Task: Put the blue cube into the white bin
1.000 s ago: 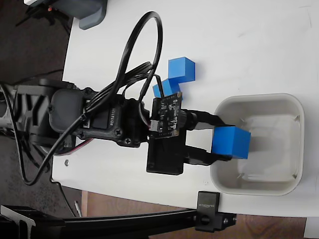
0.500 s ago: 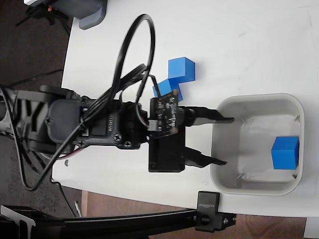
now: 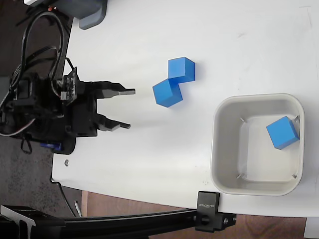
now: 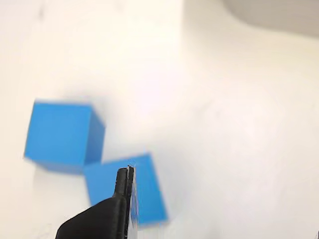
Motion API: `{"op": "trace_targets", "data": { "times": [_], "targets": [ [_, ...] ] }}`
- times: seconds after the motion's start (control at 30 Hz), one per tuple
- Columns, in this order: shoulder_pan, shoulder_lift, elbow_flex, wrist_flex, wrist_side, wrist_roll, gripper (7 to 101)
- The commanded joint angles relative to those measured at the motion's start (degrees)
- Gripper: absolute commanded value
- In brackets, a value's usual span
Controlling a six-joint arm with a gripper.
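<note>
Fixed view: white table [image 3: 259, 45] (dark floor [image 3: 30, 50])

One blue cube [image 3: 282, 132] lies tilted in the bin [image 3: 225, 110] by the worktop's [image 3: 249, 45] right edge; the hand [image 3: 127, 109] gapes empty at the left edge.

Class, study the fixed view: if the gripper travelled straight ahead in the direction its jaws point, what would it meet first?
The gripper points right across the table. Probably the nearer blue cube on the table, grazed by the upper jaw if low enough; height is unclear. Beyond lies the white bin.
</note>
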Motion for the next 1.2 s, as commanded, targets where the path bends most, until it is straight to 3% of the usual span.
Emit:
{"op": "trace_targets", "data": {
  "times": [0.03, 0.2, 0.63, 0.87, 1.2],
  "targets": [
    [-4.8, 18.6, 7.6, 3.0, 7.3, 3.2, 100.0],
    [-7.9, 36.2, 16.5, 10.1, 12.6, 4.2, 100.0],
    [-10.3, 36.6, 23.9, 6.3, 22.0, 5.4, 100.0],
    [-8.8, 36.6, 25.7, 6.0, 23.3, 7.2, 100.3],
    [-8.7, 36.6, 25.6, 6.2, 19.2, 5.0, 100.3]
  ]
}}
